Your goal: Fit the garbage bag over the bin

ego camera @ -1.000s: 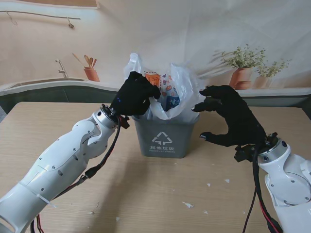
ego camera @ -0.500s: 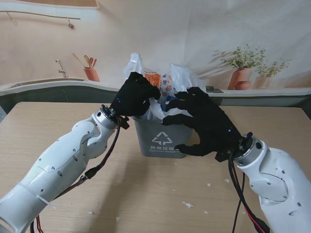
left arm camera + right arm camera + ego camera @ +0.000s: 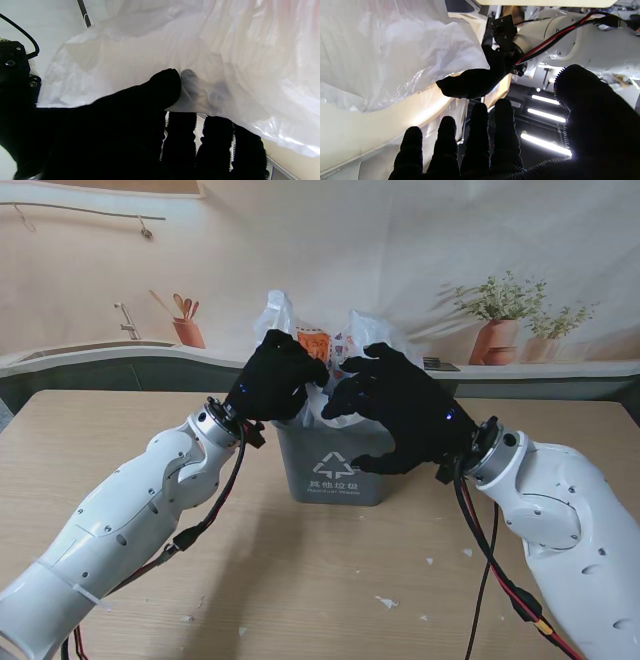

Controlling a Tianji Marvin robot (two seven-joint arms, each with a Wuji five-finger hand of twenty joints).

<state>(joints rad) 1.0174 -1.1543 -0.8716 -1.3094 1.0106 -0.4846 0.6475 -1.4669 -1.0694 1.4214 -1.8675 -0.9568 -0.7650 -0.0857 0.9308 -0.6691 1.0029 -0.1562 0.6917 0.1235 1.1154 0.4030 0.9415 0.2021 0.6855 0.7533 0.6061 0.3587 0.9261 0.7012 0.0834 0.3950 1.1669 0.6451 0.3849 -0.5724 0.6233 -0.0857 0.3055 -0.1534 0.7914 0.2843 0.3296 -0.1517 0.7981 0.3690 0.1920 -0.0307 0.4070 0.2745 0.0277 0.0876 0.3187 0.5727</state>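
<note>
Two hands work the garbage bag (image 3: 345,360) bunched in the bin (image 3: 337,463) mid-worktop: left hand (image 3: 278,377) pinches film at nine o'clock, anchoring it; right hand (image 3: 400,408) hovers spread at three o'clock, poised to grab.

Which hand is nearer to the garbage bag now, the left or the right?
Left. The left hand is pinching the garbage bag at the bin's left rim. The right hand hovers open in front of the bag, not holding it.
</note>
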